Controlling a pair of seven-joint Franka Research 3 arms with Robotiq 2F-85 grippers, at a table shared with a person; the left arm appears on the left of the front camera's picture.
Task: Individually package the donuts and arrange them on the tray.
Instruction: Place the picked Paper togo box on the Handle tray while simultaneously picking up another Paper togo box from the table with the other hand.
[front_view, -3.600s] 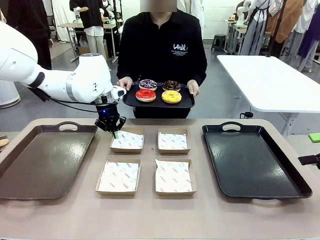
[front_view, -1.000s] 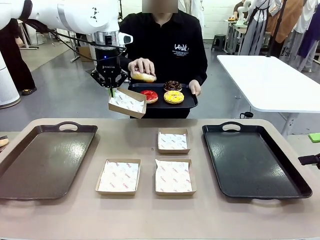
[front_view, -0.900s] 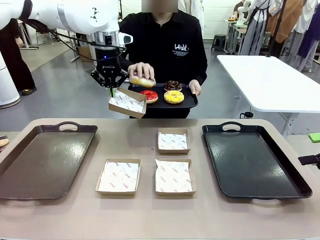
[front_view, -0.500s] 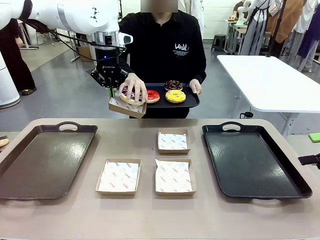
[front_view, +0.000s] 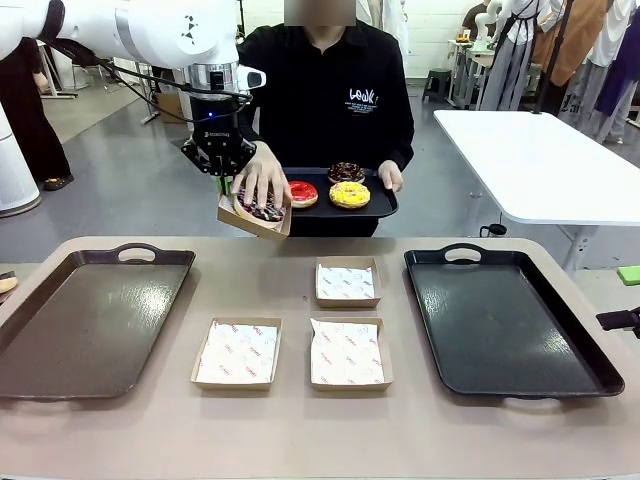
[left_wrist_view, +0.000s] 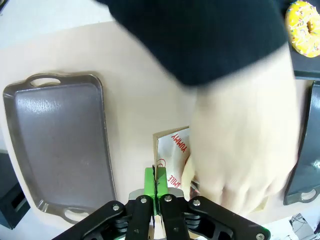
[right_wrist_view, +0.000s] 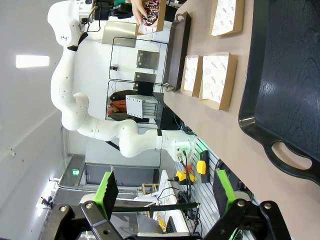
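The box (front_view: 250, 224) being pinched by the left gripper (front_view: 224, 183) is best being held level while the sprinkled donut (front_view: 262, 210) is being seated; right gripper (right_wrist_view: 165, 189) released.

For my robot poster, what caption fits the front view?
Person's hand rests on a purple sprinkled donut in the brown cardboard box the left gripper holds.
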